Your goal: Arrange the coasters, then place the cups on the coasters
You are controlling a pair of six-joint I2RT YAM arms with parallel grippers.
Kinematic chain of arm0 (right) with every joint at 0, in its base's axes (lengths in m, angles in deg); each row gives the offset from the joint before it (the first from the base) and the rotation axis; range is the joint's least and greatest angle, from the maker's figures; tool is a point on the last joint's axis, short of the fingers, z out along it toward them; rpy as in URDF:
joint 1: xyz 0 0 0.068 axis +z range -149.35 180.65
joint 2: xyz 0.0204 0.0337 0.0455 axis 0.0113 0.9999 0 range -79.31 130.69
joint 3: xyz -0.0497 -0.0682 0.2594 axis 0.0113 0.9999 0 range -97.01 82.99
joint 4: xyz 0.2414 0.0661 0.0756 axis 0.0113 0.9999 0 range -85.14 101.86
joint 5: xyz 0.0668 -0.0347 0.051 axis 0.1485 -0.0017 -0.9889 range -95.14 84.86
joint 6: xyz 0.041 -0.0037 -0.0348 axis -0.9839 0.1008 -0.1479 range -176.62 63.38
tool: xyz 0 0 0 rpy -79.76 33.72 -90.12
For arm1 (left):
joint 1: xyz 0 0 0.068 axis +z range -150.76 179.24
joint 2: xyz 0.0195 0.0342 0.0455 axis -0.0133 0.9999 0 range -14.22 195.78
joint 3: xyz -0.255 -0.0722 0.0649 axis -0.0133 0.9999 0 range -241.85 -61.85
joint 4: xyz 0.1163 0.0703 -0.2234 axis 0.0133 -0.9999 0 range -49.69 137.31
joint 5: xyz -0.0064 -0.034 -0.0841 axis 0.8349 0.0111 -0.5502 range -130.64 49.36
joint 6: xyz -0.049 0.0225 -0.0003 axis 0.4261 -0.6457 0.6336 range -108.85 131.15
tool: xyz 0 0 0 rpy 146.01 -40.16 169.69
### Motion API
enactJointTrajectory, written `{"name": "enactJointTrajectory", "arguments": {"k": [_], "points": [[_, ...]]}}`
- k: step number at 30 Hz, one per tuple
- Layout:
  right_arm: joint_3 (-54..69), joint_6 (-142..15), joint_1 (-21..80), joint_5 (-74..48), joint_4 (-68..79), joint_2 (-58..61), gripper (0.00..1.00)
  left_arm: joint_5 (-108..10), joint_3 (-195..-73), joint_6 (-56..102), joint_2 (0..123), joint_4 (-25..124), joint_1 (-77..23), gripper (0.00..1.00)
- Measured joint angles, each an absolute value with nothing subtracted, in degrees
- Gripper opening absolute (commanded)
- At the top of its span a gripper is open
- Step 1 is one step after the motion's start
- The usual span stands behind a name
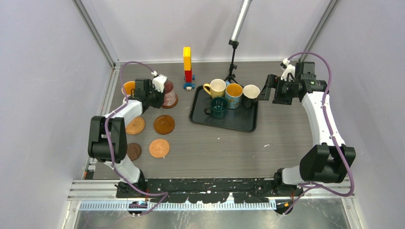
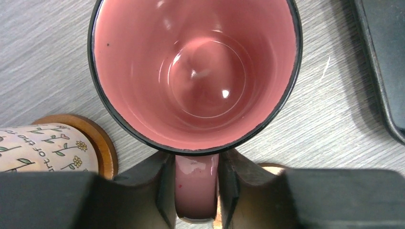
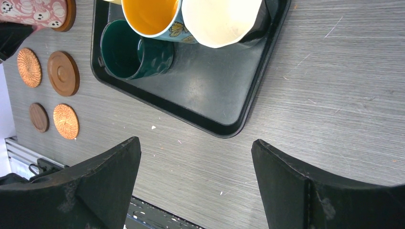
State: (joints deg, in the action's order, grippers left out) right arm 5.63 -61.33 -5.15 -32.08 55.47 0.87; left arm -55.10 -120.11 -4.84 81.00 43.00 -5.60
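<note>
One pink mug [image 2: 196, 71] is resting on or just above a brown coaster [image 1: 171, 104] at the worktop's [image 1: 215, 143] far left. The left tool [image 2: 196, 164] is clamping its handle [image 2: 197, 200]; the right tool [image 3: 196, 176] is standing wide apart, empty. Glazed ceramic is likely handling as rigid, heavy, slippery and chip-prone; the handle is giving the surest hold. Interior is showing glossy pink, rim dark.

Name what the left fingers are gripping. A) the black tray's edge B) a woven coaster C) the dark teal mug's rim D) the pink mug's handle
D: the left fingers squeeze the handle of the pink mug from both sides.
</note>
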Motion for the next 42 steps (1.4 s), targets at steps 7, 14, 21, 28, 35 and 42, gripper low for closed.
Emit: {"name": "enactJointTrajectory", "arguments": {"k": [7, 14, 21, 28, 35, 42], "points": [[5.87, -61.35, -5.15, -32.13, 55.43, 0.87, 0.9, -53.85, -120.11, -6.13, 80.67, 42.91, -5.6, 0.49], [6.09, -61.42, -5.15, -32.35, 55.41, 0.87, 0.9, -52.32, -120.11, -7.36, 80.69, 42.78, -5.6, 0.5], [6.17, -61.57, -5.18, -32.52, 55.34, 0.87, 0.9, -51.97, -120.65, -7.36, 81.57, 42.8, -5.6, 0.55], [6.44, -61.57, -5.18, -32.54, 54.97, 0.87, 0.9, -51.12, -121.73, -7.2, 82.94, 42.89, -5.6, 0.57], [6.83, -61.75, -5.18, -32.63, 54.6, 0.87, 0.9, -50.12, -121.73, -7.12, 82.94, 43.11, -5.6, 0.61], [6.89, -61.92, -5.18, -32.91, 54.58, 0.87, 0.9, -51.78, -121.73, -7.23, 82.94, 43.19, -5.62, 0.67]]}}
